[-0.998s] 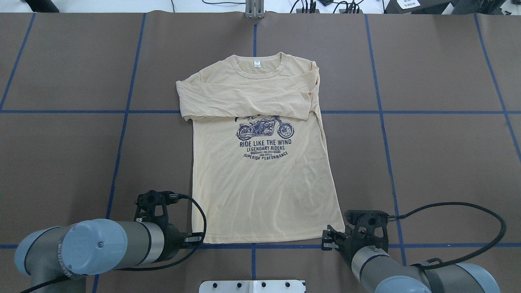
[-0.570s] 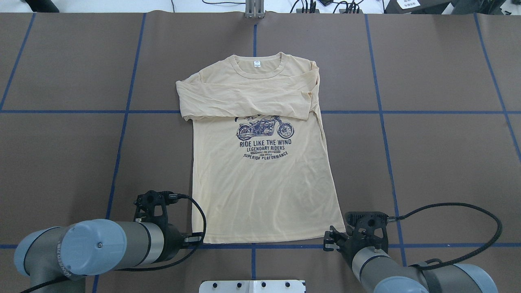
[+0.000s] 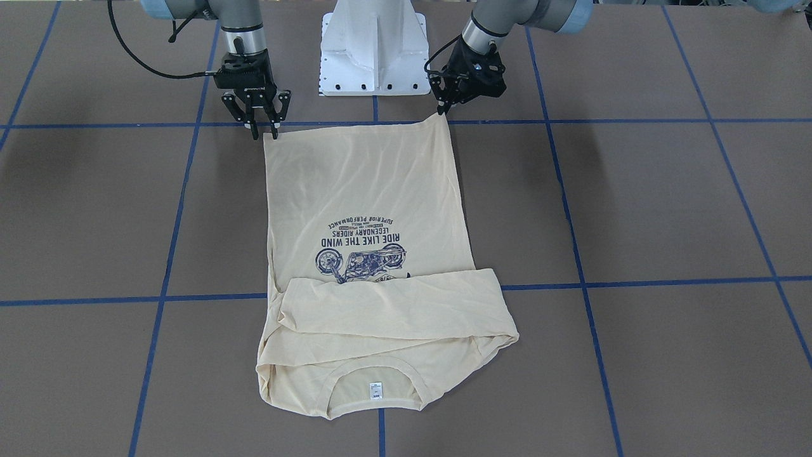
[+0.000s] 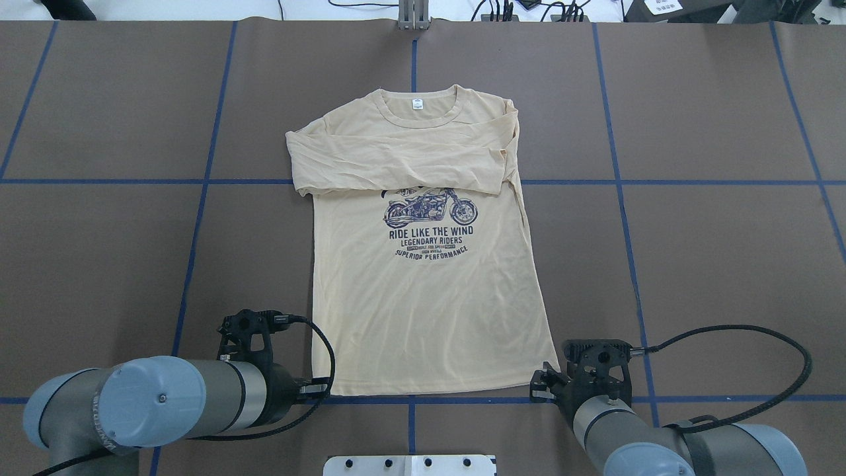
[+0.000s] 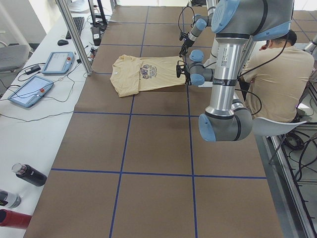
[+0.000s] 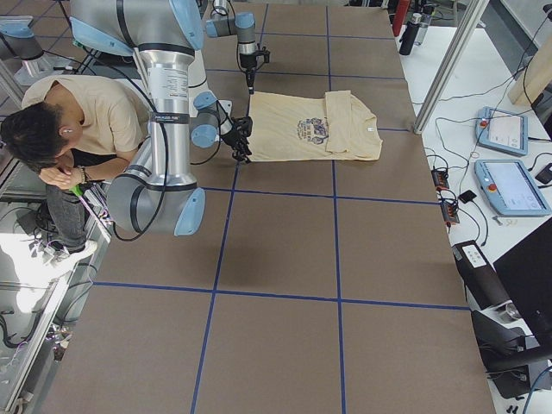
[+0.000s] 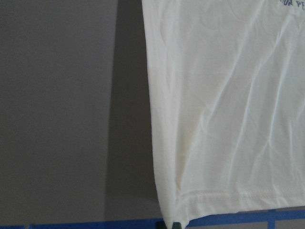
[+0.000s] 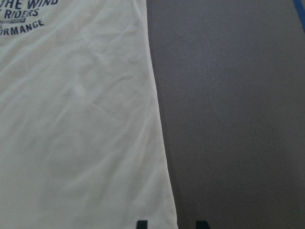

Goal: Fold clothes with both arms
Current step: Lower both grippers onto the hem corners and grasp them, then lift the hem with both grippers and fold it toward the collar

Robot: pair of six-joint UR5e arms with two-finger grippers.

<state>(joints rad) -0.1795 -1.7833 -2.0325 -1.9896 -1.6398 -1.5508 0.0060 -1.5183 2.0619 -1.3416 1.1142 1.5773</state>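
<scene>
Currently reading the scene across from my left side to my right.

Left gripper (image 3: pixel 442 109): I am resting it at the left hem corner of the T-shirt (image 4: pixel 423 311). The left wrist view shows one small dark tip at bottom centre, right on that corner, and no tip out over the bare desk (image 4: pixel 727 264). From this I am judging the fingers to be pressed together on the corner cloth. The pinch itself is at the frame edge, so confidence is moderate.

T-shirt: it is lying flat on the desk, print (image 4: pixel 431 228) up. The sleeves (image 4: pixel 396 162) are folded across the chest, just above the motorcycle. Its long axis is running straight away from my base, with the hem along the blue tape line (image 4: pixel 462 399) nearest me and the neck (image 4: pixel 418 109) at the far end.

Right gripper (image 3: pixel 264 130): I am hovering it at the right hem corner with the fingers spread. In the right wrist view both tips are showing at the bottom edge, and the shirt's side edge is running between them. It is straddling the cloth without gripping it.

Judgement: the step in hand is securing both hem corners. The right gripper needs to close on its corner. After that the fold is turning on one relation only: the whole garment is lying ahead of both grippers, so the hem travels forward along the long axis toward the neck. Each arm is nearest its own corner, so no crossing is needed. The main risk is uneven lift skewing the thin cloth.
</scene>
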